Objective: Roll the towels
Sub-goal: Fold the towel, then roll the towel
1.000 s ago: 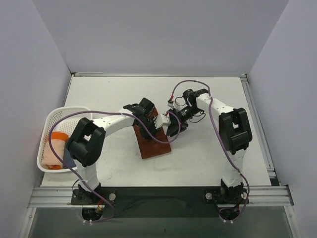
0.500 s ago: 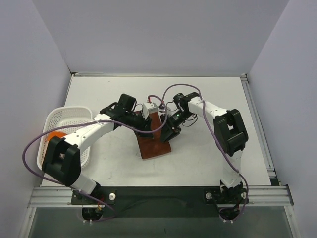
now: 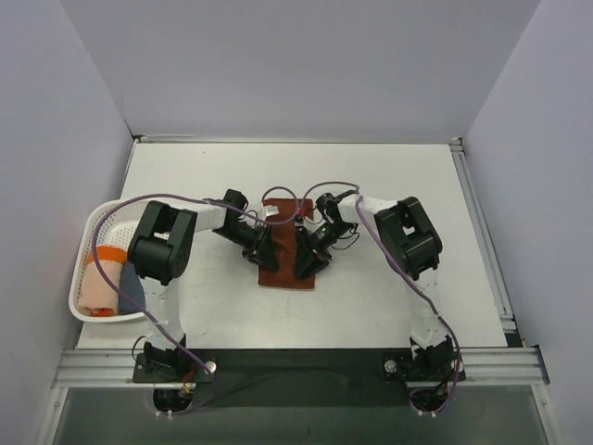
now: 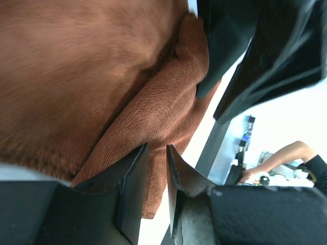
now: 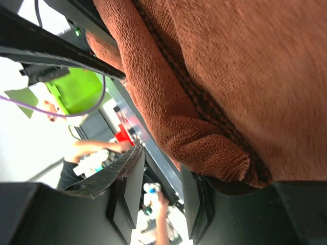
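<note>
The rust-brown towel (image 3: 283,267) lies mid-table as a narrow strip, with both grippers pressed against its long sides. My left gripper (image 3: 264,250) is at its left edge. In the left wrist view its fingers (image 4: 157,148) stand close together with a fold of the towel (image 4: 76,66) filling the narrow gap. My right gripper (image 3: 304,261) is at the right edge. Its jaws (image 5: 161,163) stand apart with nothing between them, and a folded corner of the towel (image 5: 230,76) rests on the tip of one finger (image 5: 196,204). A peach-orange towel (image 3: 100,278) and a slate-blue towel (image 3: 130,289) lie in the basket.
A white lattice basket (image 3: 120,206) sits at the table's left edge. Purple cables loop over both arms near the towel. A metal rail (image 3: 296,363) runs along the near edge by the arm bases.
Both grippers have dropped in against the towel's sides. The left arm has folded back with its elbow to the left. The towel now lies straighter.
</note>
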You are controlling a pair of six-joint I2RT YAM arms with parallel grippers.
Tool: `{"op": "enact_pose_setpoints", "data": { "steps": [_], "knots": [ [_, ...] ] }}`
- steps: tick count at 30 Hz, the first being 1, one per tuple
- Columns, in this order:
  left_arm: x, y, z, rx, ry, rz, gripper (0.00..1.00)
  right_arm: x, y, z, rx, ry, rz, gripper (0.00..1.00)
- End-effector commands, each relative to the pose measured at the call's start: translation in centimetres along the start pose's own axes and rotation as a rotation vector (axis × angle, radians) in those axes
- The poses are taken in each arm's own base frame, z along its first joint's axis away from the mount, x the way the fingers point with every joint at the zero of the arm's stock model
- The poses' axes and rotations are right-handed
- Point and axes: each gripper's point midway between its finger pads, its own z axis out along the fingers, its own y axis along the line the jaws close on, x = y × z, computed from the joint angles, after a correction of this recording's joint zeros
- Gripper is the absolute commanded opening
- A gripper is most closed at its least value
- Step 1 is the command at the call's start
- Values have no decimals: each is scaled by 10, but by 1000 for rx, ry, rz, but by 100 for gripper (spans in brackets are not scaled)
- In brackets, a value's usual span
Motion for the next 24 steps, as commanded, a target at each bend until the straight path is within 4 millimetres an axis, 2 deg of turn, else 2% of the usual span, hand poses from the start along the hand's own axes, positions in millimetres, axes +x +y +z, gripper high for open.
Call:
{"op": "enact_pose_setpoints", "data": {
  "steps": [1, 2, 6, 7, 8, 9, 10, 13, 15, 16, 17, 19, 21, 22, 23, 24],
  "knots": [
    [-42, 33, -7, -129, -63, 109, 34, -15, -13, 1, 78, -55, 29, 34],
    [-48, 29, -7, -114, -70, 112, 34, -20, -22, -4, 109, -76, 46, 34],
    [-61, 8, -16, -59, -100, 129, 36, -33, -33, -26, 107, -134, 94, 32],
    [-56, 5, -18, -50, -101, 130, 37, -33, -26, -34, 98, -152, 78, 32],
    [-58, -9, -26, -32, -124, 164, 38, -32, -23, -39, 96, -159, 45, 32],
    [-56, -13, -31, -19, -138, 174, 40, -28, -17, -45, 87, -157, 29, 32],
    [-48, -17, -33, -8, -139, 169, 41, -24, -4, -53, 82, -170, -22, 33],
    [-44, -49, -56, -32, -199, 293, 45, -10, 18, -63, 79, -176, -114, 35],
    [-46, -51, -68, -112, -233, 386, 49, -3, 28, -65, 64, -172, -144, 35],
    [-48, -60, -78, -149, -264, 448, 54, -1, 34, -69, 62, -183, -164, 35],
    [-50, -53, -84, -217, -272, 500, 57, 0, 38, -69, 64, -184, -174, 35],
    [-51, -59, -95, -295, -295, 590, 66, -1, 44, -66, 81, -186, -207, 35],
    [-46, -55, -90, -408, -248, 715, 71, -5, 43, -62, 105, -181, -209, 35],
    [-45, -52, -95, -515, -236, 766, 71, -9, 41, -54, 107, -161, -204, 35],
    [-35, -59, -77, -543, -166, 884, 72, -11, 40, -50, 102, -150, -195, 35],
    [-25, -51, -68, -591, -125, 926, 72, -14, 38, -46, 98, -141, -184, 35]
  ]
}}
